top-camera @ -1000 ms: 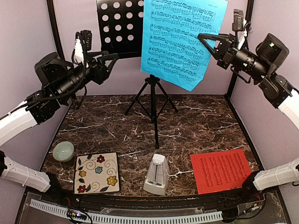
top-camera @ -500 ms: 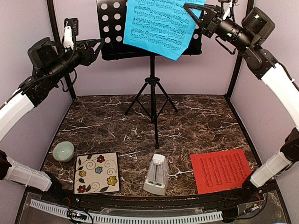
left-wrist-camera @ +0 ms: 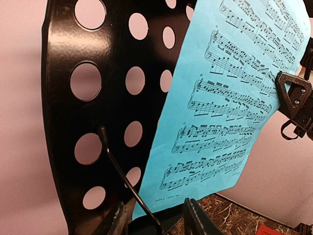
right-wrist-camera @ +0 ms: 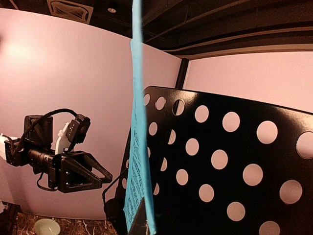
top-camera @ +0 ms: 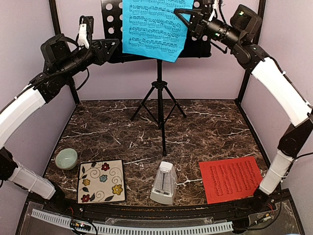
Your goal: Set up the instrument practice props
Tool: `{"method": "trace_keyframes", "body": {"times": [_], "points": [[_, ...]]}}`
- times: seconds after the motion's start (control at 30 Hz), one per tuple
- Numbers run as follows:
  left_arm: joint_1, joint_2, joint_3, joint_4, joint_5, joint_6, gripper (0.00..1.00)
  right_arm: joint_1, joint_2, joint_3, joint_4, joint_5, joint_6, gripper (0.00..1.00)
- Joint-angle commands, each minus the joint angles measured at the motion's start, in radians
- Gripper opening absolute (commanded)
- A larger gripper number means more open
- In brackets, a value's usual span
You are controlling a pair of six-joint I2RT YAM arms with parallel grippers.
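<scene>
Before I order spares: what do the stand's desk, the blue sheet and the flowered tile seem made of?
The stand's desk looks like thin sheet metal, painted satin black: punched round holes, soft sheen. The blue sheet is matte printed paper; it bows as it hangs. The flowered tile may be glazed ceramic, but its finish is unclear from above.

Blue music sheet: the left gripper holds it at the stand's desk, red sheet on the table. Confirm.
Not quite: the right gripper, not the left gripper, holds the blue music sheet at the stand's desk, as the top external view shows. The red sheet does lie on the table.
</scene>
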Motion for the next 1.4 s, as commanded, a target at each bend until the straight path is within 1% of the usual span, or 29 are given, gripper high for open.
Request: {"method": "trace_keyframes", "body": {"times": [0.0, 0.13, 0.37, 0.47, 0.57, 0.73, 0.87, 1.07, 1.2, 1.37], "points": [[0.006, 0.004, 0.04, 0.028, 0.009, -0.007, 0.4, 0.004, 0.01, 0.051, 0.026, 0.025, -0.034, 0.0], [0.007, 0.028, 0.075, 0.004, -0.013, -0.011, 0.35, 0.004, 0.036, 0.078, 0.029, 0.038, -0.057, 0.0], [0.012, 0.039, 0.089, 0.0, -0.042, -0.021, 0.32, 0.004, 0.077, 0.116, 0.048, 0.044, -0.077, 0.0], [0.014, 0.041, 0.09, -0.003, -0.046, -0.02, 0.26, 0.004, 0.093, 0.126, 0.056, 0.047, -0.079, 0.0], [0.013, 0.036, 0.087, -0.003, -0.051, -0.023, 0.24, 0.004, 0.1, 0.132, 0.065, 0.044, -0.075, 0.0], [0.013, 0.042, 0.09, -0.004, -0.057, -0.042, 0.23, 0.004, 0.114, 0.135, 0.069, 0.05, -0.085, 0.0], [0.014, 0.054, 0.093, -0.01, -0.072, -0.056, 0.27, 0.004, 0.121, 0.122, 0.074, 0.055, -0.096, 0.0], [0.015, 0.085, 0.119, -0.007, -0.025, -0.065, 0.27, 0.004, 0.139, 0.126, 0.094, 0.058, -0.094, 0.0], [0.014, 0.075, 0.103, 0.019, -0.022, -0.069, 0.18, 0.004, 0.15, 0.128, 0.104, 0.073, -0.099, 0.0], [0.013, 0.041, 0.04, 0.098, -0.031, -0.053, 0.08, 0.004, 0.165, 0.133, 0.124, 0.126, -0.093, 0.0]]}}
